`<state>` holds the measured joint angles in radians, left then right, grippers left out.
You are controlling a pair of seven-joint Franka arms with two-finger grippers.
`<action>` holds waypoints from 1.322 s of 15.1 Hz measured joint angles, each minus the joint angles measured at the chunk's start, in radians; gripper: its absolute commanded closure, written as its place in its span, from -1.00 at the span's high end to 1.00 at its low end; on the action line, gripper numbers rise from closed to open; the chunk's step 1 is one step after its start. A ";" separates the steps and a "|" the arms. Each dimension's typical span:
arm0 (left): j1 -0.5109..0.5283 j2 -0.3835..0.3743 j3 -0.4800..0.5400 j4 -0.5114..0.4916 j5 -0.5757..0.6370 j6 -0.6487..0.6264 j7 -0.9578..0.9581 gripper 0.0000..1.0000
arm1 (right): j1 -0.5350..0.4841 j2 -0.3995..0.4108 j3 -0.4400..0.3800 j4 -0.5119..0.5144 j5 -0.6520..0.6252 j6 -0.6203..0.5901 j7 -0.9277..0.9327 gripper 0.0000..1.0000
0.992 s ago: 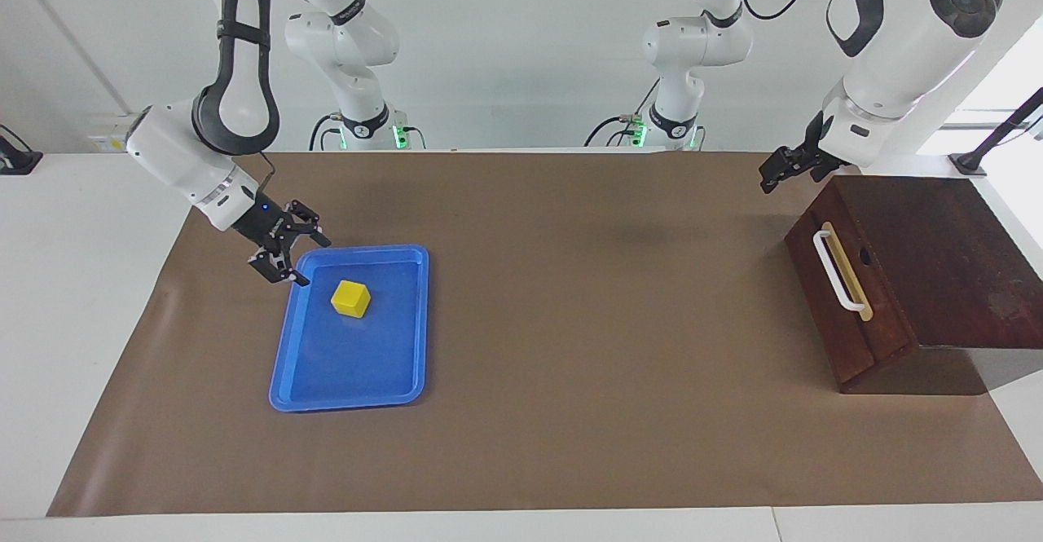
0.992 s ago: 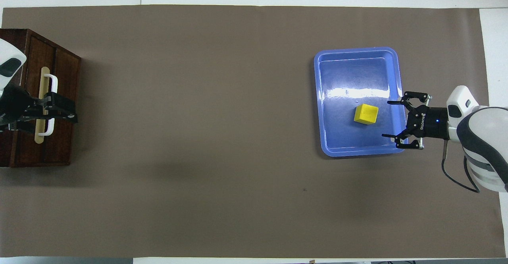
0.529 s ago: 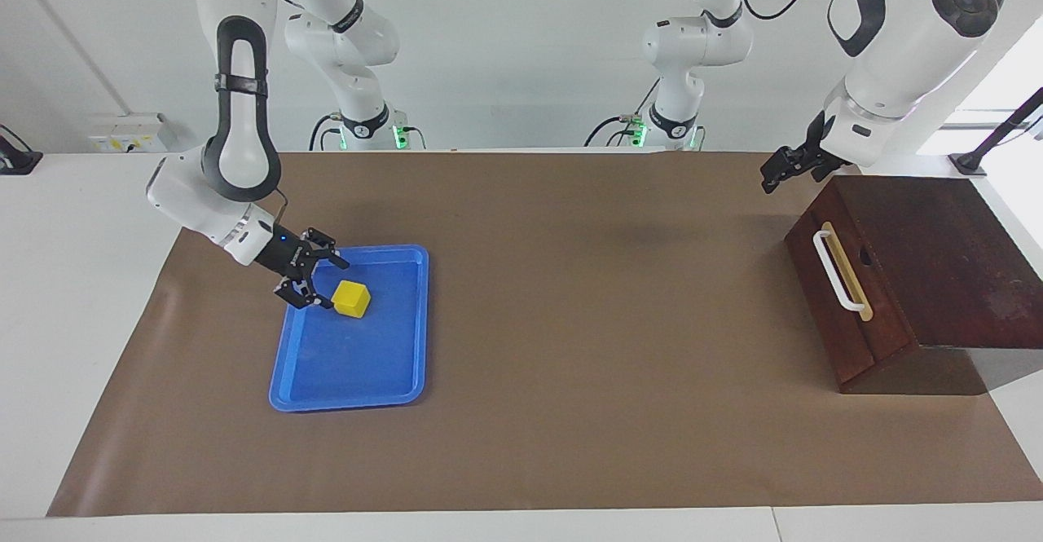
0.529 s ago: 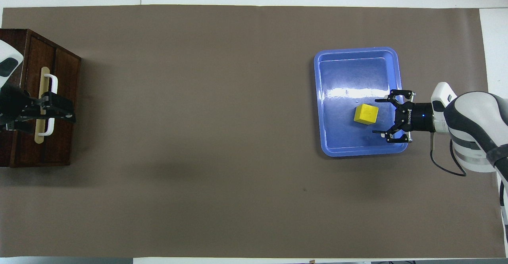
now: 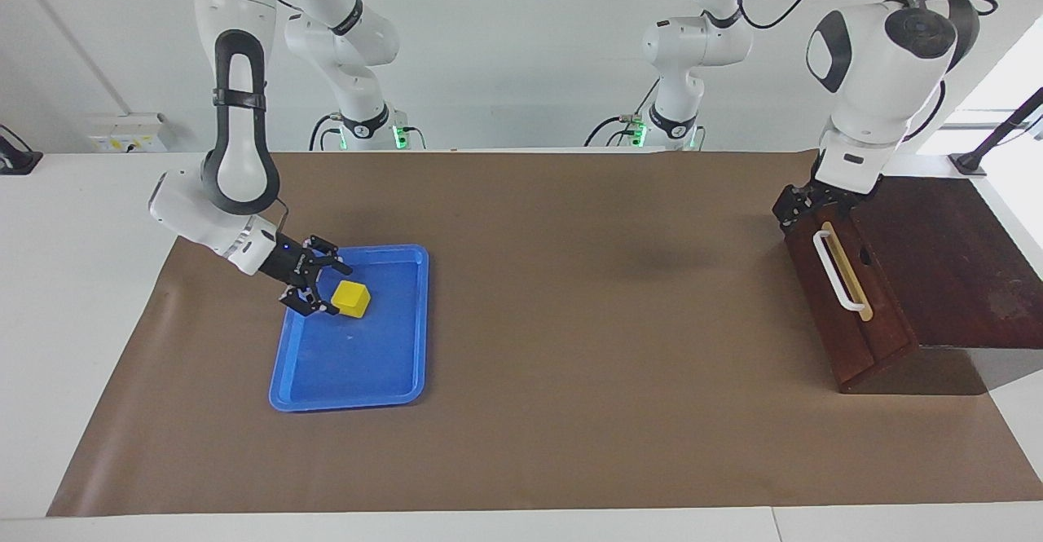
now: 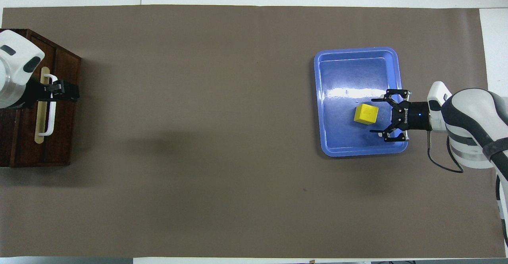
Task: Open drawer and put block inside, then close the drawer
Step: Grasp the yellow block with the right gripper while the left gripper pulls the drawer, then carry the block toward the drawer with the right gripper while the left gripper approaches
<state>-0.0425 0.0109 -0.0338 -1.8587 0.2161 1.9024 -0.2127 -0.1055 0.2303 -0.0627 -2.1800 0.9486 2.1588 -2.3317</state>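
Facing view: two arms, two grippers, one block, one tray, one drawer. Right gripper (image 5: 329, 287) is low over the blue tray (image 5: 350, 387), at the tray's end nearer the robots, fingers spread wide w/ nothing between them, tips right beside the yellow block (image 5: 351, 298). Can't tell if a tip touches the cube. The block sits flat on the tray floor, single cube, nearer the robots than the tray's middle.

Overhead view agrees: right gripper (image 6: 377, 115) comes in from the right arm's end of the table, one finger on each flank of the block (image 6: 365, 114) but stopping short of its faces, claw wide open, block not gripped. The tray (image 6: 357, 53) holds that one cube only.

At the left arm's end of the table stands the dark wood box w/ one drawer (image 5: 847, 326), front flush w/ the box, closed. One white bar handle (image 5: 839, 271) on a tan strip. Left gripper (image 5: 792, 209) is still up above the drawer front, toward the handle's end farther from the robots. In the overhead view the left gripper (image 6: 68, 91) overlaps the handle (image 6: 50, 109) near its end. Can't tell how far its claw is open, but it doesn't have the bar.

One brown mat (image 6: 222, 137) covers the table.
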 measured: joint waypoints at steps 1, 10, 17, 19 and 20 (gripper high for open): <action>-0.007 0.018 -0.001 -0.023 0.051 0.046 0.000 1.00 | 0.001 0.000 0.000 0.000 0.000 0.000 0.000 0.94; 0.036 0.106 0.011 -0.138 0.212 0.302 0.048 1.00 | 0.003 0.000 0.000 0.000 0.000 0.006 -0.002 -1.00; 0.051 0.112 0.009 -0.197 0.214 0.388 0.039 1.00 | 0.016 0.001 0.002 0.033 0.001 0.005 0.029 -1.00; 0.041 0.125 0.005 -0.202 0.217 0.401 -0.002 1.00 | 0.050 0.000 0.002 0.075 0.000 -0.011 0.097 -1.00; 0.030 0.132 0.004 -0.200 0.217 0.404 -0.030 1.00 | 0.075 -0.001 0.003 0.099 -0.006 -0.017 0.143 -1.00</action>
<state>-0.0122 0.1427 -0.0299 -2.0590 0.4335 2.3059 -0.2428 -0.0306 0.2289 -0.0599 -2.0806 0.9426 2.1421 -2.1888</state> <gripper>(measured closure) 0.000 0.449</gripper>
